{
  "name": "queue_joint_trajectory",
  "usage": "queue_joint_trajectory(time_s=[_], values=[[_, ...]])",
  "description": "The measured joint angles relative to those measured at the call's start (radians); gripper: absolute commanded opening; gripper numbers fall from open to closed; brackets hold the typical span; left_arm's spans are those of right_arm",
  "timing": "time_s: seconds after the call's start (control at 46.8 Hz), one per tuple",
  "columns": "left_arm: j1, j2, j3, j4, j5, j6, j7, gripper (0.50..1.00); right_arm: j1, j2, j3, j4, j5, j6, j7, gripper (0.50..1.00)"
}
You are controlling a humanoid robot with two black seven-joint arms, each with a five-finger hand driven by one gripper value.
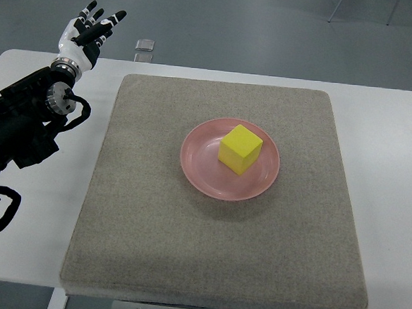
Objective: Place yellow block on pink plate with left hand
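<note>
Grey floor lies beyond a white bench point(398, 132) that carries a square grey mat point(145, 221). At the far left corner the left hand point(87, 33) is raised with its fingers point(96, 21) spread loosely, holding nothing and touching nothing. Its black arm point(20, 127) comes in along the left edge, clear of the mat. Well apart, the yellow block point(240, 149) sits on the pink plate point(198, 164) mid-mat, with bare mat all around the plate.

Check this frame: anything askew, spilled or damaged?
Nothing stands out. The yellow block sits inside the pink plate, right of centre and turned corner-on. The plate lies flat on the grey mat. The left hand is off to the side, fingers spread, holding nothing.
</note>
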Motion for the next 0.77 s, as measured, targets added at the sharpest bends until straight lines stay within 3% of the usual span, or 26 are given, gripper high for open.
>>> queue_joint_trajectory(time_s=[0.064, 0.171, 0.235, 0.342, 0.555, 0.769], values=[[-0.001, 0.005, -0.023, 0.000, -0.002, -0.031, 0.001, 0.992, 0.000, 0.000, 0.000, 0.000, 0.000, 0.000, 0.000, 0.924], [0.003, 0.008, -0.096, 0.013, -0.003, -0.183, 0.000, 0.992, 0.000, 0.000, 0.000, 0.000, 0.000, -0.001, 0.000, 0.924], [0.004, 0.009, -0.127, 0.016, 0.001, -0.207, -0.001, 0.992, 0.001, 0.000, 0.000, 0.000, 0.000, -0.001, 0.000, 0.924], [0.004, 0.006, -0.133, 0.017, 0.005, -0.191, -0.001, 0.992, 0.000, 0.000, 0.000, 0.000, 0.000, 0.000, 0.000, 0.924], [0.000, -0.004, -0.133, 0.009, 0.012, -0.068, 0.005, 0.990, 0.000, 0.000, 0.000, 0.000, 0.000, 0.000, 0.000, 0.924], [-0.009, -0.007, -0.133, 0.001, 0.015, -0.063, 0.005, 0.992, 0.005, 0.000, 0.002, 0.001, 0.002, 0.000, 0.000, 0.924]])
